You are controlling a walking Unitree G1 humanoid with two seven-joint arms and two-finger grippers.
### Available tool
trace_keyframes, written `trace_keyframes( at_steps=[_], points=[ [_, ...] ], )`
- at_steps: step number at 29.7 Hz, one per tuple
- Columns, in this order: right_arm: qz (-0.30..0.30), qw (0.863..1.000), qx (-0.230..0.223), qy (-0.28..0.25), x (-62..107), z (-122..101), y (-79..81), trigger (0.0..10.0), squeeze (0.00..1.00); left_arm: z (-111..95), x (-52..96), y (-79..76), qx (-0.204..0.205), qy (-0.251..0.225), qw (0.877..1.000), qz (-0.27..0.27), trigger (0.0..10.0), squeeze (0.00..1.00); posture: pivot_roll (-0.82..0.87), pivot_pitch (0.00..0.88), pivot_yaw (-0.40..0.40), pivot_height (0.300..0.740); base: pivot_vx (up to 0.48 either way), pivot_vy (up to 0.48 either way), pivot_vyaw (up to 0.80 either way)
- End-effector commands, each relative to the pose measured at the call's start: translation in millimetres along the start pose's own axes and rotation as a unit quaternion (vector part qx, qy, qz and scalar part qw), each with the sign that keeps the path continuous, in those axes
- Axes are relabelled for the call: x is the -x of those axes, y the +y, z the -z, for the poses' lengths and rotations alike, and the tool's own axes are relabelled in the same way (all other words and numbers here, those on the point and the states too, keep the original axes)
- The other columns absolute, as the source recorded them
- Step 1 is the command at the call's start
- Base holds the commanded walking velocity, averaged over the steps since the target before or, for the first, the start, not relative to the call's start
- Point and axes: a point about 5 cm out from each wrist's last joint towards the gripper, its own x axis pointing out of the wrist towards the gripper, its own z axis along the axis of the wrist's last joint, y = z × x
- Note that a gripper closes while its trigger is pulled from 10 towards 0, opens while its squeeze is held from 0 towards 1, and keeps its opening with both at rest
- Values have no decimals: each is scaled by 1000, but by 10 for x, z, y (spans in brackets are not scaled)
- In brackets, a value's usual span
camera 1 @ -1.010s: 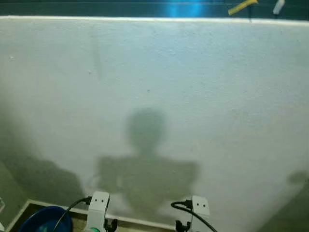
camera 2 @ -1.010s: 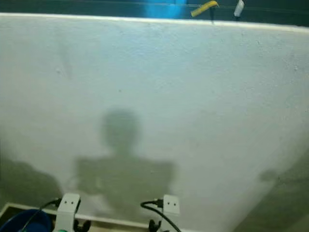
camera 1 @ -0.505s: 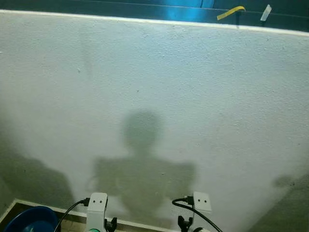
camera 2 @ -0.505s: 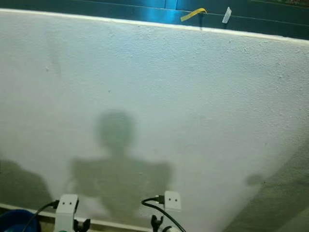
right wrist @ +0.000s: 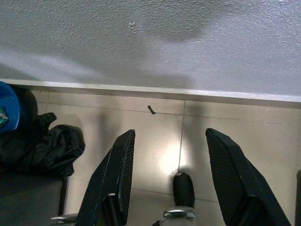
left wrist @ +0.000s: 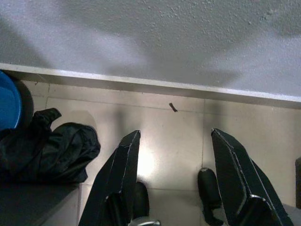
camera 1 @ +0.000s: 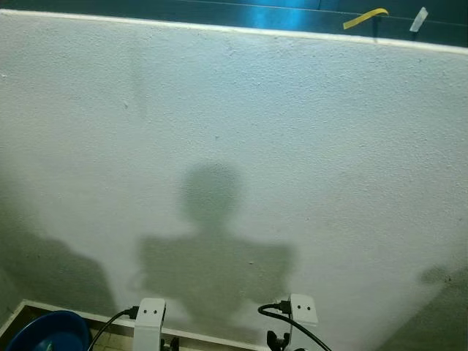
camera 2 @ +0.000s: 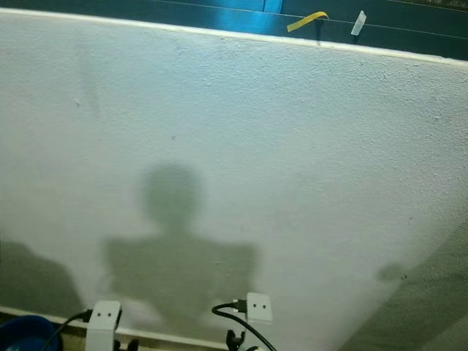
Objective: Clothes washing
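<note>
Crumpled black garment (left wrist: 47, 150) beside blue basin (left wrist: 9, 101)

Our head cameras face a white wall (camera 1: 292, 146) close up, angled slightly downward; both share our shadow (camera 1: 212, 241) on it and a yellow strip (camera 2: 307, 20) above its top edge. Each wrist camera looks along its open black fingers (left wrist: 123, 174) down at tiled floor (right wrist: 155, 136), sharing a dark cloth (left wrist: 47, 150) near the skirting
</note>
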Motion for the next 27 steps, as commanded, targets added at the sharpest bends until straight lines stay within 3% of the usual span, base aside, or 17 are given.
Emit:
trace_keyframes(
  at_steps=[1, 11, 16, 20, 27],
  points=[
    [6, 1000, -3, 7, 12, 44, -48, 10000, 0, 63, 10, -20, -3, 8, 1000, 0, 10000, 0, -30, 0, -24, 740, 0, 0, 0],
    [1, 1000, -17, 14, 14, 61, -61, 10000, 0, 50, 7, -43, -15, 2, 1000, 1, 10000, 0, -20, 0, -56, 740, 0, 0, 0],
    [-29, 999, 15, 32, 13, 100, 21, 10000, 0, 53, 20, 25, 1, -3, 1000, -21, 10000, 0, -25, 0, -43, 740, 0, 0, 0],
    [-24, 999, 5, 37, 18, 118, -6, 10000, 0, 18, 10, 30, 1, -6, 1000, -23, 10000, 0, -30, 0, -32, 740, 0, 0, 0],
    [-16, 999, 0, 29, 10, 71, -39, 10000, 0, -28, -17, -40, -16, -3, 1000, -4, 10000, 0, -38, 1, -27, 740, 0, 0, 0]
  ],
)
